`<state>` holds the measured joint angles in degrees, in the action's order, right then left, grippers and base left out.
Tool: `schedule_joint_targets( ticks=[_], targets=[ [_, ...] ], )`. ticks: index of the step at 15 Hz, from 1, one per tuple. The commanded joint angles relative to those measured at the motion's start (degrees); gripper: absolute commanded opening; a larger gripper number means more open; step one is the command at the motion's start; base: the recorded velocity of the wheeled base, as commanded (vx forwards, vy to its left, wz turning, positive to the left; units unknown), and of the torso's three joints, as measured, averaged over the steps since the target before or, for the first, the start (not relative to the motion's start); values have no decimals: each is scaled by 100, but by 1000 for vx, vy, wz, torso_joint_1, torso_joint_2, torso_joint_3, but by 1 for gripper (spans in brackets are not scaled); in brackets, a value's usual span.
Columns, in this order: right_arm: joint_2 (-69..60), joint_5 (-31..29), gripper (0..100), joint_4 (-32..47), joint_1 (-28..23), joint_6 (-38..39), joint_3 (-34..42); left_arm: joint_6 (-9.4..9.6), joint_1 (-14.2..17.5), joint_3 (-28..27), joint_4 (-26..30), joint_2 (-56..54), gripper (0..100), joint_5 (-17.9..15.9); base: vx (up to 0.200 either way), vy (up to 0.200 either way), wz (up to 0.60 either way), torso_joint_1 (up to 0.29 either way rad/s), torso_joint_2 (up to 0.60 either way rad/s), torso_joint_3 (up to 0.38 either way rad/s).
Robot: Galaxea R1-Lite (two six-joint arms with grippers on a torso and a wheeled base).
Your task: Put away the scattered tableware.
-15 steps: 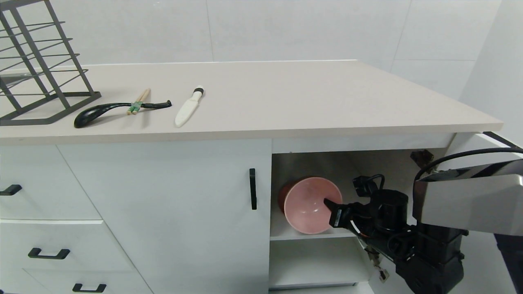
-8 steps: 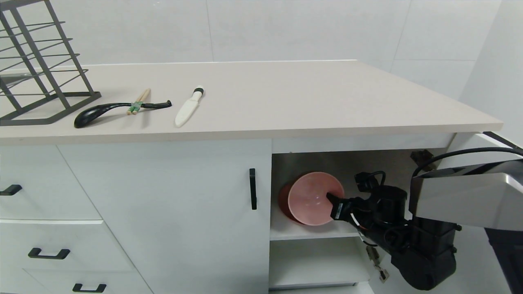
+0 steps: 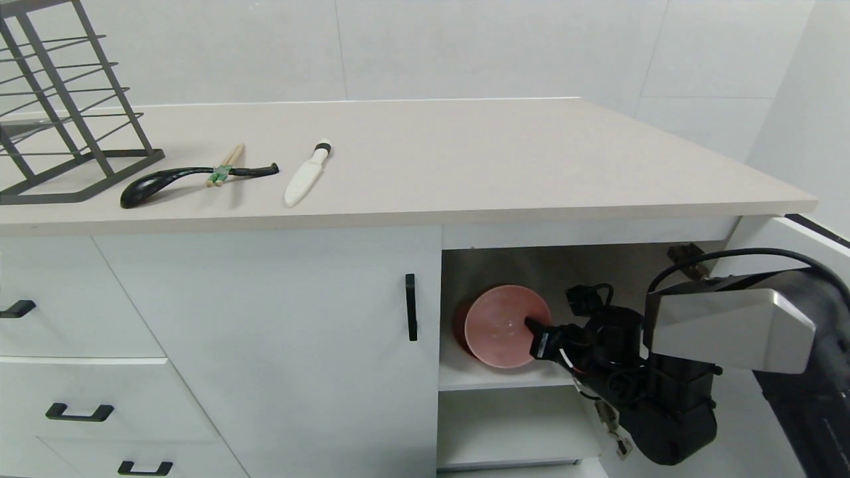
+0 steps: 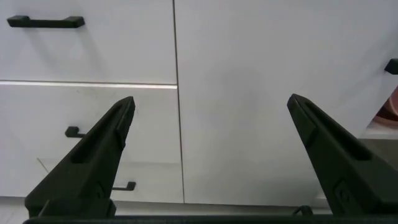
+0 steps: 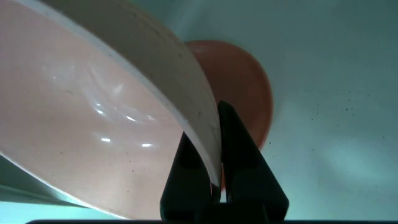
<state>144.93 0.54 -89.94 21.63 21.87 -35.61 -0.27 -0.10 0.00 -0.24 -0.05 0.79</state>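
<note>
A: Upper left, a dark wire rack (image 3: 40, 196) sits on the beige countertop (image 3: 498, 153), with pale wall tiles (image 3: 498, 46) behind.
B: Below, a white cabinet door (image 3: 265, 345) stands closed, its black handle (image 3: 410, 307) at the right edge. Drawers (image 3: 66, 299) are stacked lower left, and there's a white shelf (image 3: 468, 377) in the open bay right of centre.

The right gripper (image 3: 532, 327) grips a pink bowl (image 3: 498, 326) inside the open cabinet (image 3: 518, 265).

White tiled wall (image 3: 465, 46) behind beige countertop (image 3: 465, 153) over white cabinets (image 3: 265, 345) with black handles (image 3: 410, 307).
</note>
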Motion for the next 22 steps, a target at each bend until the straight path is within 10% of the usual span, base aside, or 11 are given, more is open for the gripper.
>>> schedule_joint_targets(
  ticks=[1,5,6,16,22],
  targets=[
    [88,-1,0,-6,-1,1,-43,36,1,-9,42,5,100,-132,0,0,0,0,0,0],
    [114,-1,0,-6,8,10,-43,18,1,0,33,5,100,-167,0,0,0,0,0,0],
    [114,-10,100,-6,8,1,-25,9,1,0,33,5,100,-167,0,0,0,0,0,0],
    [-589,-45,100,-6,26,-280,72,-8,1,0,33,5,100,-167,0,0,0,0,0,0],
    [-1749,-54,100,-6,457,-473,1355,-8,1,0,24,5,100,-167,0,0,0,0,0,0]
  ],
)
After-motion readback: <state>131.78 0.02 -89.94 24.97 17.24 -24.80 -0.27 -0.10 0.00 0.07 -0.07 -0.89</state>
